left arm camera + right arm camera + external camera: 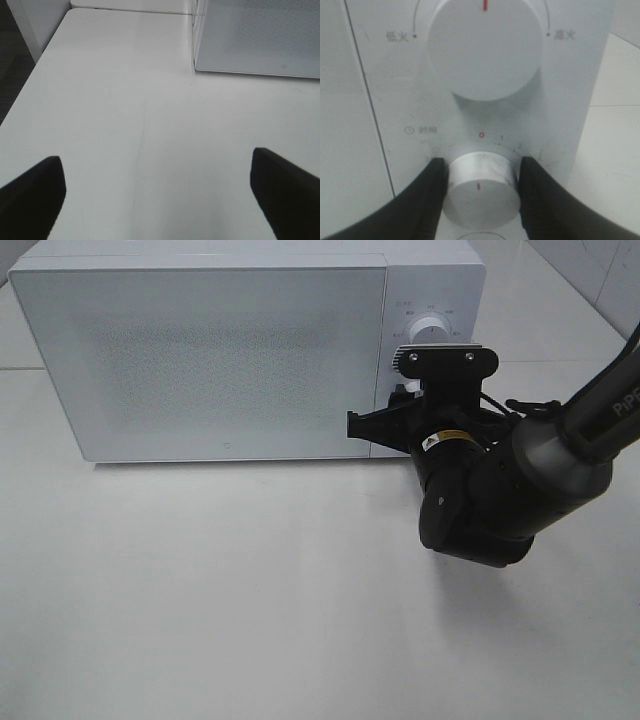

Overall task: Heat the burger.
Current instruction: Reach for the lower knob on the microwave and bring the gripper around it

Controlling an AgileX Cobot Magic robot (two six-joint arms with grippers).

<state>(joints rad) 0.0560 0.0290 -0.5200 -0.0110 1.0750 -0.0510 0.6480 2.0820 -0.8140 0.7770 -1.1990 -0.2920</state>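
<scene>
Right gripper (481,182) is pinched on the microwave (200,350)'s lower timer knob (480,197), one finger pressed to each side, knob mark at 0. Left gripper (157,192) hangs wide open over the white table (125,100), touching nothing. Door's shut, so can't tell where the burger is.

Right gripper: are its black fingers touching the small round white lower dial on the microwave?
Touching. In the right wrist view the right gripper has its fingers against both sides of the white lower dial, no gap showing.
</scene>
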